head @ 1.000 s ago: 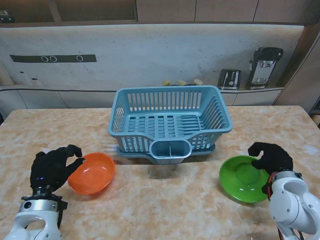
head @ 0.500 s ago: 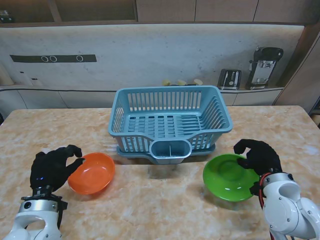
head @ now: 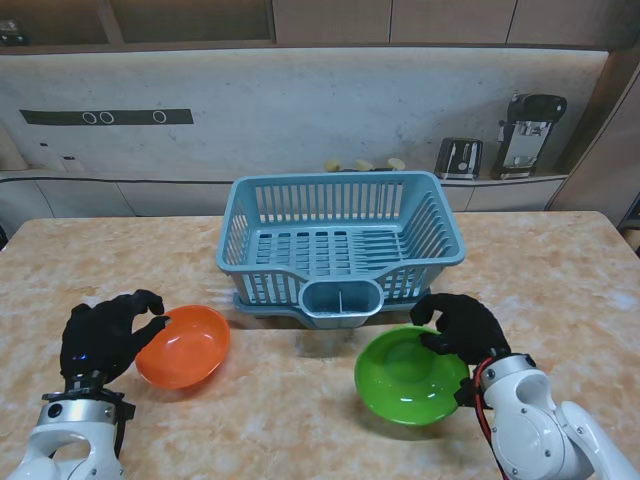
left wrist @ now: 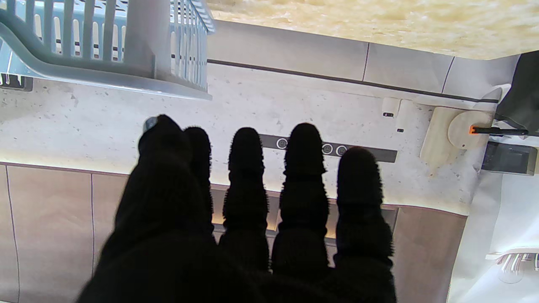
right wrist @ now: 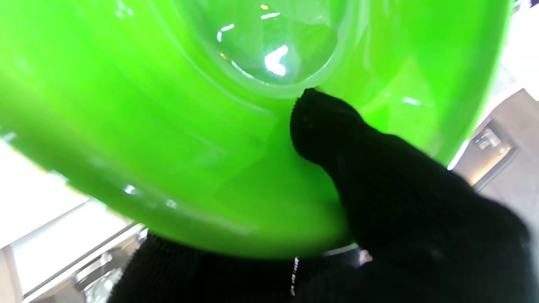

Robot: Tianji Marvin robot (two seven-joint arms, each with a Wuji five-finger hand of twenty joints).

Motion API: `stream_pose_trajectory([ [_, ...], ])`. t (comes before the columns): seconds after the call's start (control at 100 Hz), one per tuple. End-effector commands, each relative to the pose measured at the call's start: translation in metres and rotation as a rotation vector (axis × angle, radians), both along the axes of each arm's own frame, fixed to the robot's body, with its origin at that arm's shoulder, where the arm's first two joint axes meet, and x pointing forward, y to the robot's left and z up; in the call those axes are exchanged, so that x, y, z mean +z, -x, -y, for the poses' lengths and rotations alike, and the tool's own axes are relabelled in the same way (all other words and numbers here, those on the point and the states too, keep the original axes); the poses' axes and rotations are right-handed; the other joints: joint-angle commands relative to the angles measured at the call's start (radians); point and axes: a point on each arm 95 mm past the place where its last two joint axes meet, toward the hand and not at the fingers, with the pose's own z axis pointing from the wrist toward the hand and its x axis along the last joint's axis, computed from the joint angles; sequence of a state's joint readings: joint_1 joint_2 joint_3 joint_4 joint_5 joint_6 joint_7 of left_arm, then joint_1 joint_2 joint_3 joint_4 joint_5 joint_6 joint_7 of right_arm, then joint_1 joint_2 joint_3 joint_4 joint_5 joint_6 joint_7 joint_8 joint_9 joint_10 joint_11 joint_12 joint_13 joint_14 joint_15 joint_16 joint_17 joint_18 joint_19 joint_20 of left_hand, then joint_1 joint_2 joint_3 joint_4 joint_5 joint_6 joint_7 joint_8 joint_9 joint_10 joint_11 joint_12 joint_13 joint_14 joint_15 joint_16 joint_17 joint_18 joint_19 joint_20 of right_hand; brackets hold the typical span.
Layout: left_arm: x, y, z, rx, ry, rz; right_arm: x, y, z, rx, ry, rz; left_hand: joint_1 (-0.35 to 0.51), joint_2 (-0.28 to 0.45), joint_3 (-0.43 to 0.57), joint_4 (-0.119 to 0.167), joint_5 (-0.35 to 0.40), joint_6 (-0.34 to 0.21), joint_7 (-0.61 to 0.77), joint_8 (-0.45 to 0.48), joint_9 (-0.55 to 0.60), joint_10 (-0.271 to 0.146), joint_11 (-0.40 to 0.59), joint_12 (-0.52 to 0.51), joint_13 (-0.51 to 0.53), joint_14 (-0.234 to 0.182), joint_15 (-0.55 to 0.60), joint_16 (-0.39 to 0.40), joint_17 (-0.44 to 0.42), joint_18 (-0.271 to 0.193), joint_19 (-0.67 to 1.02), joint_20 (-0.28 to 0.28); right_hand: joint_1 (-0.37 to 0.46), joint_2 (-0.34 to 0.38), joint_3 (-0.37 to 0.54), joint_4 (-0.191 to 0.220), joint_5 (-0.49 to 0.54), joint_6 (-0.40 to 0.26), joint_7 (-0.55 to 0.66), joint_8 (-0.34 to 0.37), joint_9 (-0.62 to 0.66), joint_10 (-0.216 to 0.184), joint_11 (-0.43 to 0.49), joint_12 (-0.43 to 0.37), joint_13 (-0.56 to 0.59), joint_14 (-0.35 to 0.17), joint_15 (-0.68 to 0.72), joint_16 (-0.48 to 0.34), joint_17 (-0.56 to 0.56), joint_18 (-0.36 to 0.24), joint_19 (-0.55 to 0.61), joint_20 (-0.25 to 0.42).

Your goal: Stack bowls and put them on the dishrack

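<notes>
We judge the stacking step in hand: our right hand (head: 462, 327) pinches the glossy green plastic bowl (head: 408, 375) by its rim, near the blue slatted plastic dishrack (head: 338, 243), next needing carriage over the orange plastic bowl (head: 184, 346) beside our spread, empty left hand (head: 106, 333).

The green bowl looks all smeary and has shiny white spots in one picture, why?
In the right wrist view the glossy green plastic bowl fills the picture, too close to be sharp, with white glints of reflected light; behind it the background is washed out. In the stand view the same bowl looks crisp, held by the black-gloved right hand.
</notes>
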State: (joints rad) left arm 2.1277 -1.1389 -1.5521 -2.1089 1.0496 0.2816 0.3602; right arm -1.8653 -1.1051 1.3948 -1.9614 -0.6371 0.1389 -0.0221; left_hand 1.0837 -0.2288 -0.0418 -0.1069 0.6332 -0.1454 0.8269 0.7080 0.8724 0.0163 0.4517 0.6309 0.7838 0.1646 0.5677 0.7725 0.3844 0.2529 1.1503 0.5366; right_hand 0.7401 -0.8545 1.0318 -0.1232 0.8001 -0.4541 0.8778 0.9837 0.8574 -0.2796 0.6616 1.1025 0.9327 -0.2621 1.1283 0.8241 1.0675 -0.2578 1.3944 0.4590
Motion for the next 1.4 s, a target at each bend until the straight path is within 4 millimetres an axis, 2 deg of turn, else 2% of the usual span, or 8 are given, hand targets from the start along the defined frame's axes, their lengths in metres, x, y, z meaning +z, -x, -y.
stream_pose_trajectory([
  [0.0, 0.0, 0.001, 0.001, -0.004, 0.006, -0.013, 0.002, 0.003, -0.015, 0.056, -0.021, -0.013, 0.005, 0.047, -0.011, 0.004, 0.01, -0.017, -0.012, 0.005, -0.001, -0.006, -0.02, 0.004, -0.004, 0.009, -0.006, -0.005, -0.012, 0.014, -0.006, 0.006, 0.052, 0.103, 0.054, 0.019, 0.052, -0.033, 0.01, -0.014, 0.006, 0.009, -0.009, -0.011, 0.03, -0.034, -0.002, 0.027, 0.031, -0.101, 0.006, -0.013],
  [0.38, 0.0, 0.002, 0.001, -0.003, 0.006, -0.01, -0.016, 0.0, -0.045, 0.188, -0.039, -0.074, 0.004, 0.047, -0.011, 0.004, 0.01, -0.016, -0.012, 0.005, 0.0, -0.004, -0.02, 0.004, -0.004, 0.01, -0.007, -0.005, -0.012, 0.016, -0.006, 0.007, 0.047, 0.144, 0.021, 0.029, 0.05, -0.026, -0.016, -0.063, 0.014, 0.022, -0.031, -0.049, 0.043, -0.044, -0.024, 0.023, 0.03, -0.103, 0.004, -0.019],
  [0.77, 0.0, 0.001, 0.001, -0.006, 0.007, -0.009, -0.041, -0.008, -0.068, 0.272, -0.069, -0.162, 0.005, 0.046, -0.011, 0.004, 0.01, -0.016, -0.012, 0.005, -0.001, -0.003, -0.02, 0.003, -0.004, 0.012, -0.007, -0.005, -0.012, 0.016, -0.006, 0.007, 0.043, 0.176, -0.008, 0.037, 0.039, -0.024, -0.023, -0.088, 0.021, 0.031, -0.047, -0.086, 0.052, -0.05, -0.04, 0.018, 0.028, -0.101, -0.005, -0.031],
  [1.39, 0.001, 0.002, 0.001, -0.007, 0.009, -0.005, -0.069, -0.02, -0.099, 0.356, -0.104, -0.255, 0.003, 0.047, -0.012, 0.004, 0.01, -0.017, -0.012, 0.006, 0.001, -0.005, -0.02, 0.004, -0.003, 0.01, -0.006, -0.005, -0.012, 0.015, -0.006, 0.007, 0.036, 0.237, -0.071, 0.048, 0.008, -0.017, -0.042, -0.146, 0.014, 0.045, -0.046, -0.121, 0.063, -0.061, -0.065, 0.001, 0.025, -0.091, -0.009, -0.05],
])
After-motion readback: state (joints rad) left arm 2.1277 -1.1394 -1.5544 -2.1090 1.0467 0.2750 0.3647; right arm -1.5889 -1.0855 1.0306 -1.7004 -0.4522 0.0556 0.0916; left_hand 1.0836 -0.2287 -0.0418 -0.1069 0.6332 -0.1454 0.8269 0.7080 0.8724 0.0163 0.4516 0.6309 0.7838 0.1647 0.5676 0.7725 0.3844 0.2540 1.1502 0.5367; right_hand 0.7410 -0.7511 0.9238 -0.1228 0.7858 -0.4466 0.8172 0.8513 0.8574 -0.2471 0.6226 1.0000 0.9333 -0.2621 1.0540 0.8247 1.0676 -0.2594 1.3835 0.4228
